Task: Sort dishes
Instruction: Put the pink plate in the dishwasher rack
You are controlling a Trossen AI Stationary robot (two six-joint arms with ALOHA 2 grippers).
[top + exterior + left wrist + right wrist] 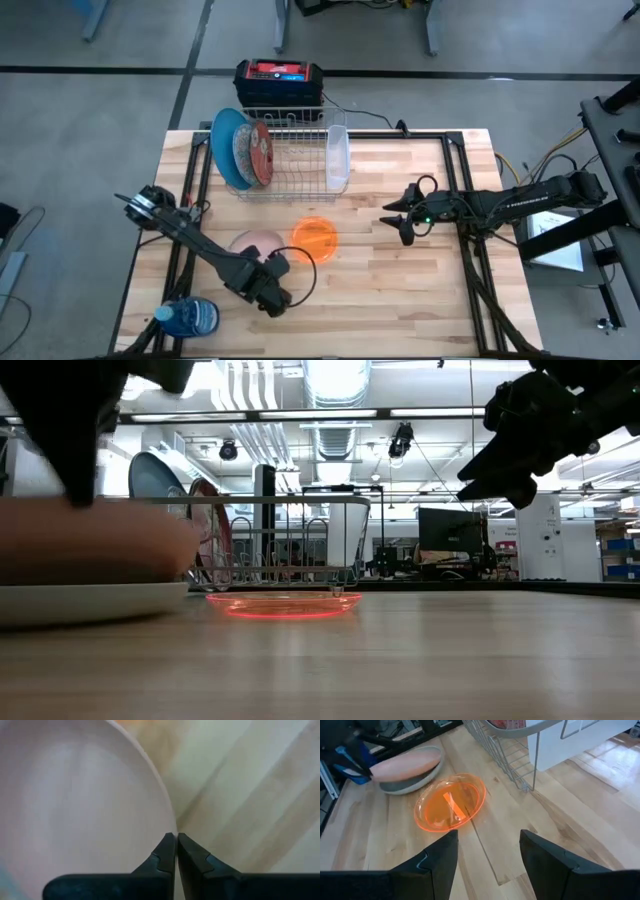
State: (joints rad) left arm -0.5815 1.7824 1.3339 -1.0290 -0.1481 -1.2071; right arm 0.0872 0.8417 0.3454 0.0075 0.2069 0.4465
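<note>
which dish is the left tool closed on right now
The pink dish: the left tool is shut on its rim. The orange bowl lies untouched beside it, another plate lies under the pink dish, and the other plates stand in the rack.

Pink dish [410, 762], translucent orange bowl [314, 238], plain blue plate [225, 140] (racked), pale wood table [400, 290].

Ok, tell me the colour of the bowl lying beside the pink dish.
Translucent orange bowl, seen best in the right wrist view.

Pale wood table [400, 290], metal wire rack [295, 150], translucent glossy orange bowl [314, 238]
</note>
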